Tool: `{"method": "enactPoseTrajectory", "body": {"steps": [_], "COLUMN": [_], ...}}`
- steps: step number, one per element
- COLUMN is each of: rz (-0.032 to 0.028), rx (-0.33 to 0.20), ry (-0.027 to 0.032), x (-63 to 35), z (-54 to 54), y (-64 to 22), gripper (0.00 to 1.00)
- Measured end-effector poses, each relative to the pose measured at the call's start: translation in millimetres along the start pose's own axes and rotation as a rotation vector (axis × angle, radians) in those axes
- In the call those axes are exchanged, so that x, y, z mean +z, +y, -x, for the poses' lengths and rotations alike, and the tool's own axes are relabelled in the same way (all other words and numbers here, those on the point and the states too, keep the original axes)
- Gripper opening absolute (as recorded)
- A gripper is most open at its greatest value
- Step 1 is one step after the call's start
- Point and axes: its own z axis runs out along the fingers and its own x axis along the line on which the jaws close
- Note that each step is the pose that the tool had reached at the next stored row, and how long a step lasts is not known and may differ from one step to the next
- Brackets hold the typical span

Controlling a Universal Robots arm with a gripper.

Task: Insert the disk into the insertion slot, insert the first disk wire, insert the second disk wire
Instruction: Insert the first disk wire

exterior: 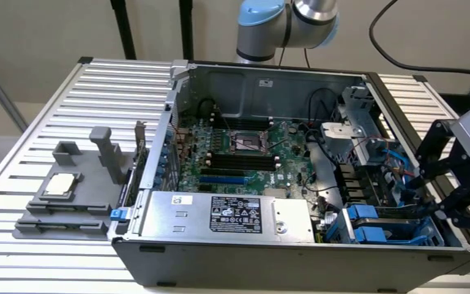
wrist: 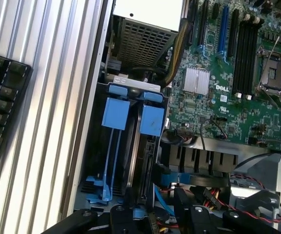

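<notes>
We see a slatted metal table (exterior: pixel 47 122) carrying an open computer case (exterior: pixel 300 263), which lies on its side with its insides facing up. Inside it, a green motherboard (exterior: pixel 243 153) fills the middle, and a silver power supply (exterior: pixel 218 214) lies along the near wall. On the table at the exterior view's left sits a grey fixture (exterior: pixel 63 202). At the case's near corner on the exterior view's right stands the drive cage (exterior: pixel 402 215). The disk (wrist: pixel 152 119) stands in a slot there in its blue carrier, just beside a second blue carrier (wrist: pixel 117 109). The black gripper (wrist: pixel 157 222) hangs over the cage's far end, its fingers (wrist: pixel 123 217) partly open with nothing clamped between them. A blue cable (wrist: pixel 160 202) and red and black wires (wrist: pixel 247 204) lie close below it.
</notes>
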Motion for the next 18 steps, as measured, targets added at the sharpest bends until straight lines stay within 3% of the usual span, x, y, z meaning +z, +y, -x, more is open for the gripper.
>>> {"method": "enactPoseTrajectory", "body": {"steps": [2, 5, 13, 18], "rz": [-0.0009, -0.0012, 0.0031, 0.0013], "rx": [-0.003, -0.007, -0.034, -0.053], "ry": [-0.0097, -0.0159, -0.0165, -0.018], "x": [-0.2, -0.5, -1.3, -3.7], "z": [-0.8, -2.5, -6.3, -7.9], "y": [-1.0, -1.4, -1.4, -1.0], "gripper": [0.45, 0.45, 0.45, 0.45]}}
